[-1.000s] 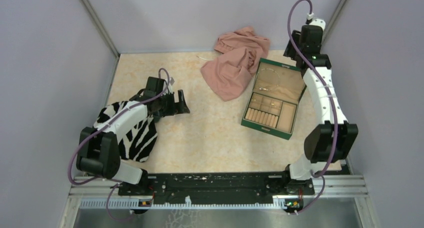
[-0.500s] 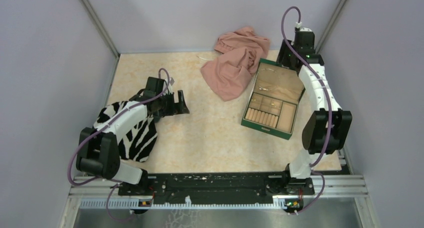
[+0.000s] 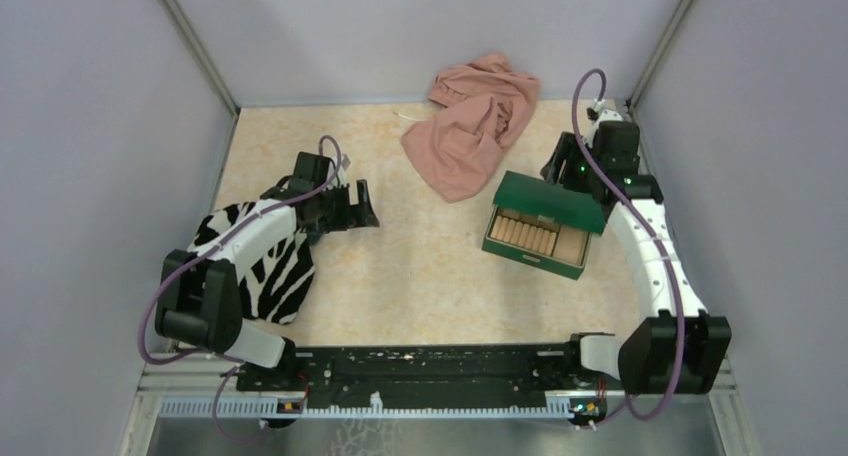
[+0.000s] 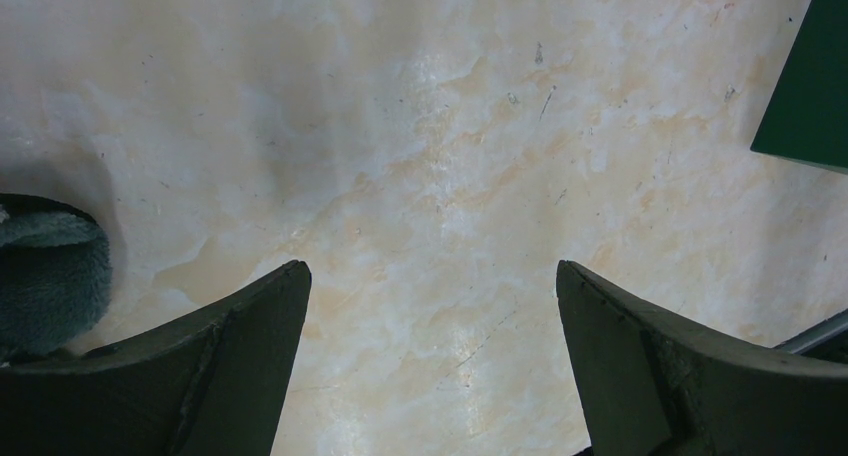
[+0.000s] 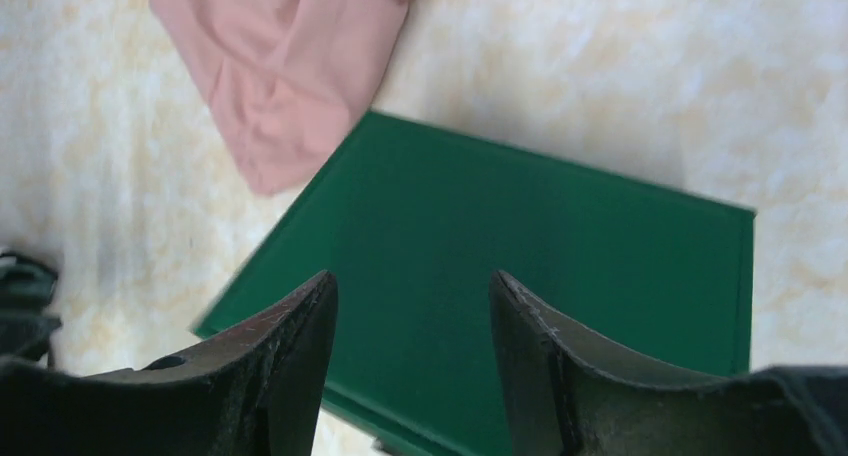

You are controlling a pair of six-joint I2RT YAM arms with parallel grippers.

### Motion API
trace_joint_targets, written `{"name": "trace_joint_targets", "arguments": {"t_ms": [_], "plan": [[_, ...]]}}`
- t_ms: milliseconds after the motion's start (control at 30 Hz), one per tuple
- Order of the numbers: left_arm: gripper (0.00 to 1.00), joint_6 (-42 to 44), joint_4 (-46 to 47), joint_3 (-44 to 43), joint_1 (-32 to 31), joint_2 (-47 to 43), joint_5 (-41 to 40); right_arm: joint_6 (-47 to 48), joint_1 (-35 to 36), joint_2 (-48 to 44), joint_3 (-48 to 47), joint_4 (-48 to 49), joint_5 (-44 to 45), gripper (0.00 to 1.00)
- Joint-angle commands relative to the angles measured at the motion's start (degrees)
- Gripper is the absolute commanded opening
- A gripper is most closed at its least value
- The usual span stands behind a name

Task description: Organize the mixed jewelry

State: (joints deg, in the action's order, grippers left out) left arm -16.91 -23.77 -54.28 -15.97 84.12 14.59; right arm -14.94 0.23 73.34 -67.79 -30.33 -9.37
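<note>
**Green lid half down, jewelry out of sight**

Green-walled, the box (image 3: 535, 244) sits on the right half of the table (image 3: 420, 276). Its lid (image 3: 548, 200) is tilted over the rear compartments, so only the front row of beige ring rolls (image 3: 524, 233) and one side pocket show. The right gripper (image 5: 410, 281) hovers just above and behind the lid. From the wrist we see its jaws apart with nothing between them, and the lid's plain green outer face fills the gap beyond. The left gripper (image 4: 430, 266) lies well apart on the left side, beside a zebra-striped cloth (image 3: 270, 266), with its jaws spread wide and empty over bare table.

We find the chain necklace in no view. Our guess is that it lies under the lid, in the hidden part of the box, but we cannot confirm it.

As we read it, the step in hand is closing the box, and several things could go wrong:

- With no grip on the lid, it could drop hard, jolt the box and toss small pieces out of their compartments.
- If any of the chain lies across the rim, the lid would pinch it or fail to seat.
- A push from behind could slide the whole box toward the near edge instead of closing it.
- The pink cloth (image 3: 465, 136) lies near the lid's back corner and could catch.
</note>
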Motion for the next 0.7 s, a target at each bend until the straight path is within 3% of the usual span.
{"name": "trace_joint_targets", "arguments": {"t_ms": [0, 267, 500, 667], "plan": [[0.98, -0.9, 0.3, -2.8, 0.1, 1.1, 0.1, -2.5, 0.7, -7.7, 6.5, -1.0, -4.5, 0.57], [0.98, -3.9, 3.6, -5.0, -1.3, 1.4, 3.5, -2.4, 0.8, -12.8, 14.6, -0.2, 0.3, 0.57], [0.99, -7.0, 6.6, -14.9, -19.4, 7.6, -3.4, -4.7, 0.0, -13.7, 15.7, -2.7, 16.5, 0.61], [0.99, -7.2, 6.5, -27.2, -29.1, 19.3, -6.6, -10.7, -5.9, -15.7, 16.8, -6.4, 19.3, 0.64]]}}
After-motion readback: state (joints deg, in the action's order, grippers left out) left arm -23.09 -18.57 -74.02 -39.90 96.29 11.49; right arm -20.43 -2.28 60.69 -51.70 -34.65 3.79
